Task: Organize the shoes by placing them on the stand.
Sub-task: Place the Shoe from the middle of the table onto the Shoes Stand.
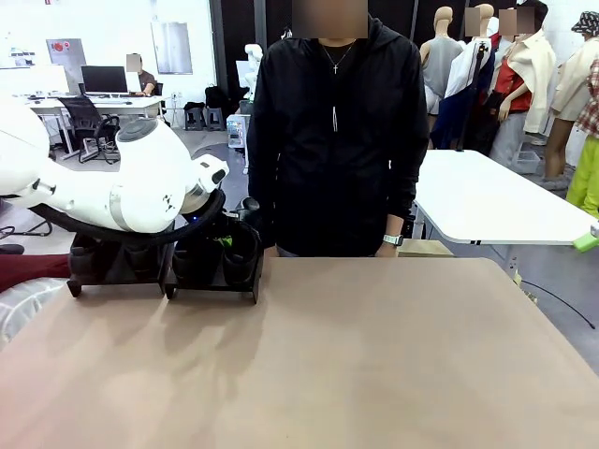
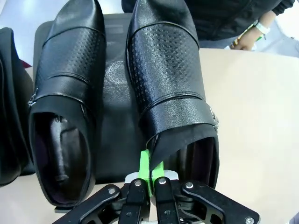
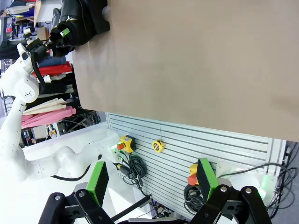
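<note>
In the left wrist view two black strapped shoes lie side by side on the stand, toes pointing away. My left gripper is shut on the inner edge of the heel opening of the right-hand shoe. The left-hand shoe rests free, and another shoe shows at the picture's left edge. From the front, my left arm reaches over the stand's two units at the far left and hides much of the shoes. My right gripper is open, held off the table's near side.
A person in a black jacket stands at the far edge just right of the stand, a watch-wearing hand close to it. The brown tabletop stretches wide to the right. A slatted metal frame with buttons lies below the near edge.
</note>
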